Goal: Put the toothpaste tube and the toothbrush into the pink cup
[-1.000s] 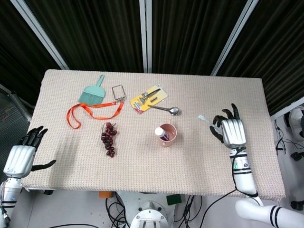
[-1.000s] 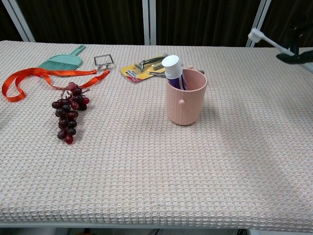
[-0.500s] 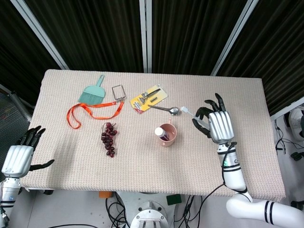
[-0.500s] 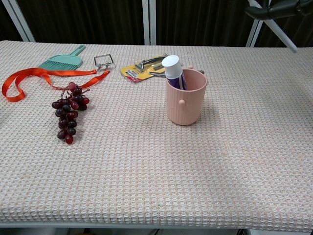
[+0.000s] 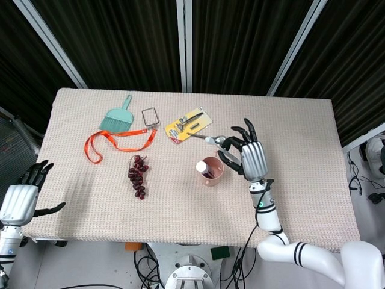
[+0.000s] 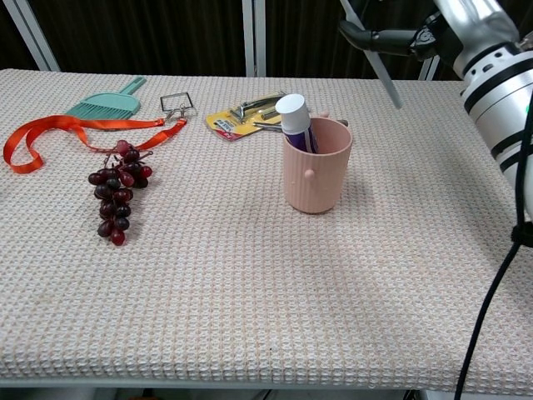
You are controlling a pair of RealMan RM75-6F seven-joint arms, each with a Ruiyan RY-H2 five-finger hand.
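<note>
We have the toothbrush (image 6: 381,68) pinched in our right robot hand (image 5: 248,155), held in the air above the counter (image 6: 250,275) and slanting downward, its lower end pointing down and to the right, away from the pink cup. We carry it high, we judge, so that it can clear the rim and be let down into the mouth rather than knock the cup's side. The toothpaste tube (image 6: 296,123) already stands in the cup, white cap up and leaning against the wall, which leaves room beside it for the brush. Our left robot hand (image 5: 20,200) hangs open off the counter's near left edge, holding nothing, out of the way since one hand suffices here. The grapes (image 6: 118,187), orange ribbon (image 6: 67,132), teal brush (image 6: 108,102), yellow card of tools (image 6: 246,112) and spoon (image 5: 209,139) lie apart from the cup and play no part.
</note>
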